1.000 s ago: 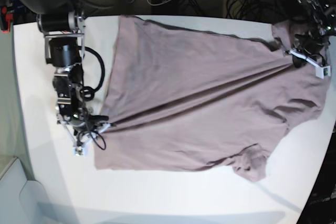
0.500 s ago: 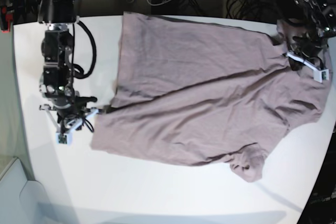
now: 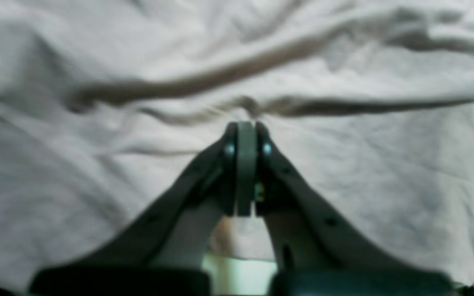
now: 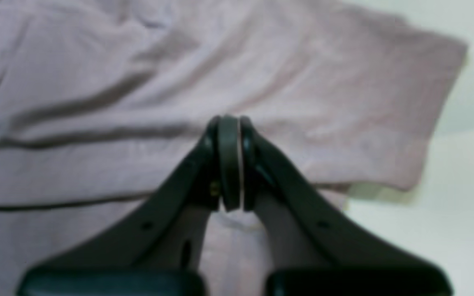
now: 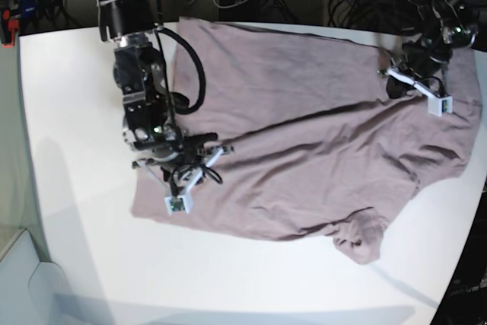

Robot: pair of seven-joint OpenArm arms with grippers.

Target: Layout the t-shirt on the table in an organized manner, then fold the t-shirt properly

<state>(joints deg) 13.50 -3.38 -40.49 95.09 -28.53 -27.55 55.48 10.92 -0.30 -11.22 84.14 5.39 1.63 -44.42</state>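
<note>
Looking down from the base camera, I see the t-shirt (image 5: 304, 150) spread wrinkled across the table (image 5: 68, 226), its hem toward my right arm and a sleeve near the front edge. My right gripper (image 4: 229, 123) has its fingers pressed together, empty above the cloth. My left gripper (image 3: 245, 125) is likewise shut and empty above the cloth.

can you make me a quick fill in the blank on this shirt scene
1. The t-shirt is dusty ____ in colour.
2. It lies on a ____ table.
3. The fingers of the left gripper are ____.
4. The right gripper is above the ____.

Missing words: pink; white; shut; t-shirt
</note>
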